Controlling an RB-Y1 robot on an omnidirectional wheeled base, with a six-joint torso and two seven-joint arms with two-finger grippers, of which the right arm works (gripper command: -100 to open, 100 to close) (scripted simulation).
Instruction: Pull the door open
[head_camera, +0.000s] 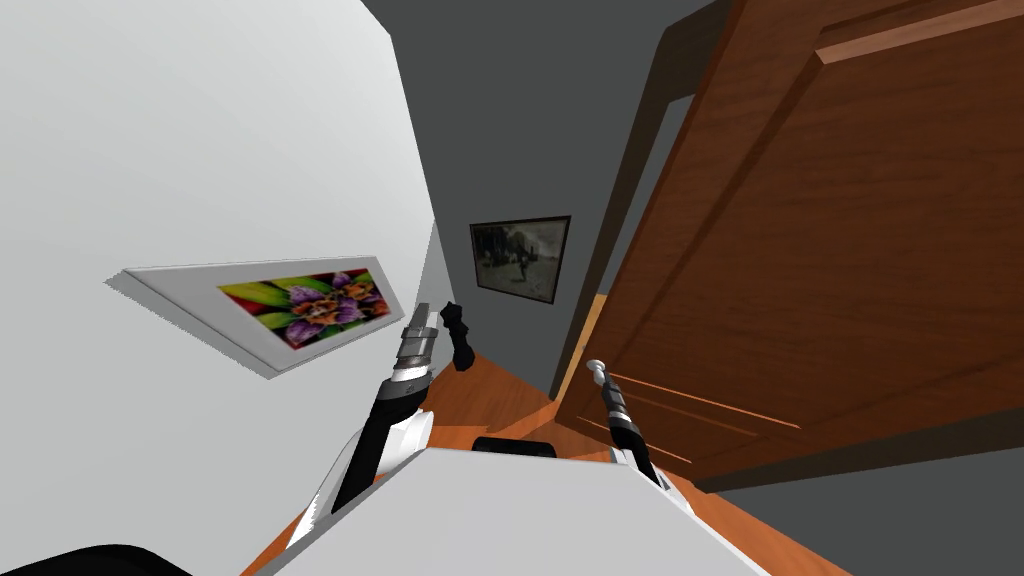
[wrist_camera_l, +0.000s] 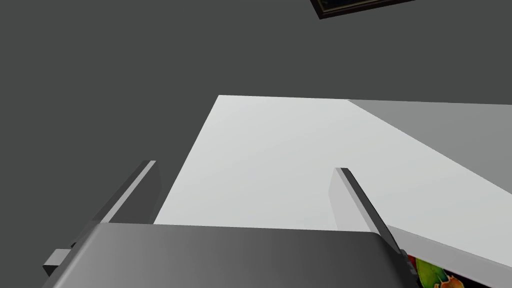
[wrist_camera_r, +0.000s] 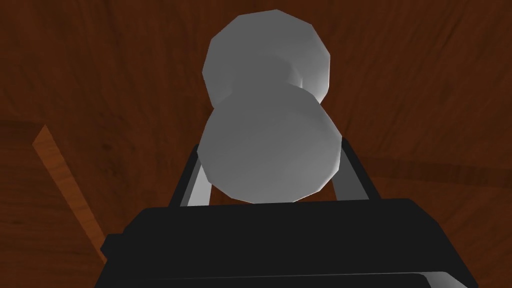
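A brown wooden door (head_camera: 820, 260) stands on my right, swung partly out of its frame. Its grey round knob (head_camera: 596, 368) sits near the door's lower free edge. In the right wrist view the knob (wrist_camera_r: 270, 145) lies large between my right gripper's two fingers (wrist_camera_r: 200, 182), which press its sides, and the door's brown panel (wrist_camera_r: 100, 75) lies behind it. My right gripper (head_camera: 600, 378) is shut on the knob. My left gripper (head_camera: 422, 318) is raised near the white wall, and in the left wrist view it (wrist_camera_l: 245, 167) is open with nothing between its fingers.
A white wall (head_camera: 180, 160) with a flower picture (head_camera: 305, 303) stands close on my left. A dark grey wall with a dark-framed picture (head_camera: 520, 257) is ahead. An orange-brown floor (head_camera: 490, 400) runs between the wall and the door.
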